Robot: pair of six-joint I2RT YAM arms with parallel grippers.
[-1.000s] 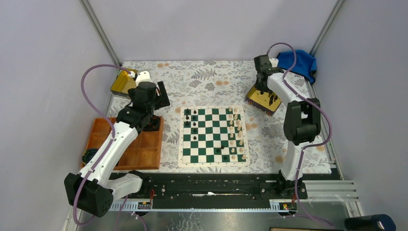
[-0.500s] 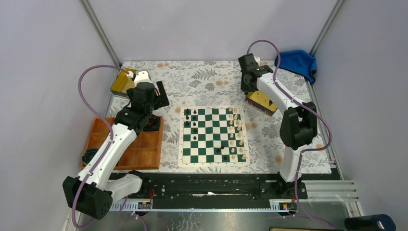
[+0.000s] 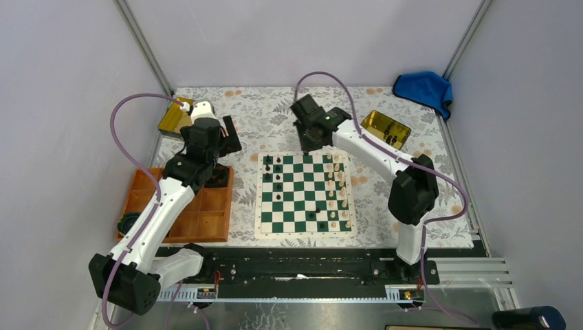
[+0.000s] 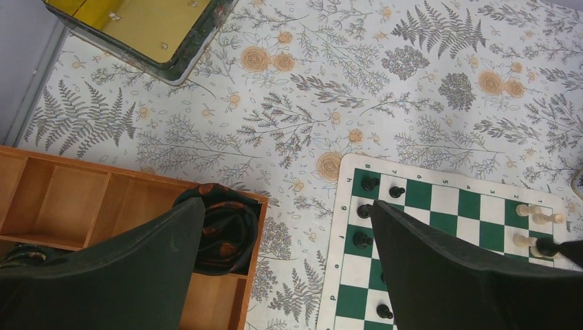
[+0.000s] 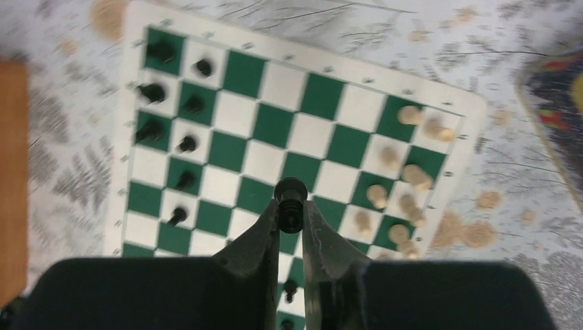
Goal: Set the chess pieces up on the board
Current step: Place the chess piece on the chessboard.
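The board [image 3: 295, 200] lies in the middle of the table. Several black chess pieces [image 3: 277, 177] stand on its two left files, and a couple more [image 3: 316, 214] sit near the centre. Cream pieces [image 3: 335, 186] fill the right files. My right gripper [image 3: 311, 139] hovers over the board's far edge, shut on a black chess piece [image 5: 290, 198] that sticks out past its fingertips [image 5: 269, 221]. In the right wrist view the board [image 5: 275, 125] lies below, blurred. My left gripper [image 4: 285, 206] hangs open and empty between the tray and the board [image 4: 445, 201].
An orange compartmented tray [image 3: 199, 221] sits left of the board, with a dark rolled cloth [image 4: 223, 223] in one corner compartment. One gold tin [image 3: 386, 127] stands at the back right, another [image 3: 174, 117] at the back left. A blue cloth [image 3: 424, 88] lies in the far right corner.
My right arm has swung left from the back-right gold tin to above the board's far edge, carrying the black piece. The left arm has barely shifted.
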